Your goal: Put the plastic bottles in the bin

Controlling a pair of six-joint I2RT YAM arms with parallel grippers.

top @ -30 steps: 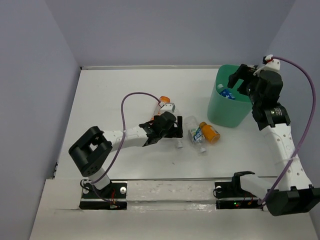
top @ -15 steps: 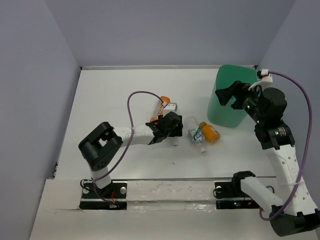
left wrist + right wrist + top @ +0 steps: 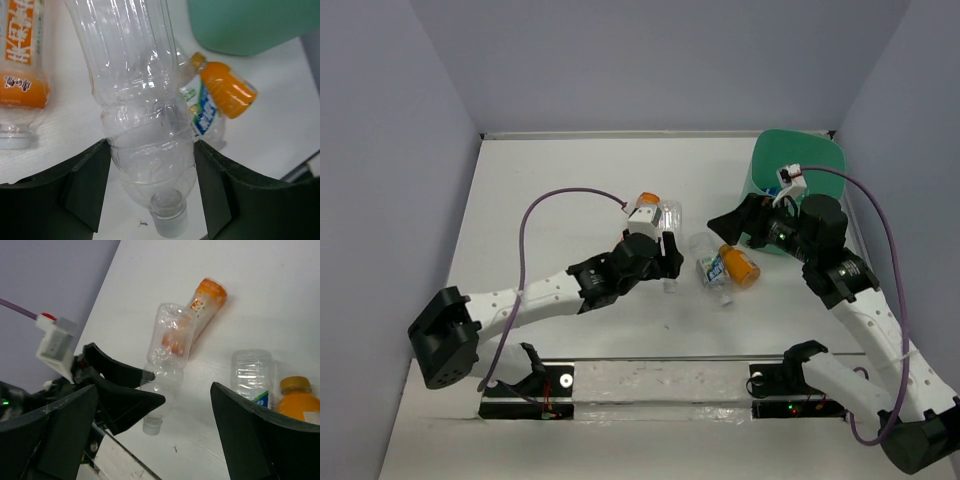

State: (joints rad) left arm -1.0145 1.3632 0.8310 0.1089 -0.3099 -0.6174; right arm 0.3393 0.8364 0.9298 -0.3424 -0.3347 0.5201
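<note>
My left gripper is shut on a clear plastic bottle, pinching its shoulder just above the cap. Beside it lies an orange-labelled bottle. A clear bottle with a blue label and an orange bottle lie together to the right. My right gripper hangs open over these bottles, holding nothing. The mint-green bin stands at the back right, partly hidden by the right arm.
Grey walls close in the table at the back and both sides. A purple cable loops over the left arm and another over the right arm. The arm bases' rail runs along the near edge.
My left gripper has shut on the clear bottle, and the left arm has stretched out with its elbow swung left. My right arm has swung from over the bin down toward the middle bottles.
</note>
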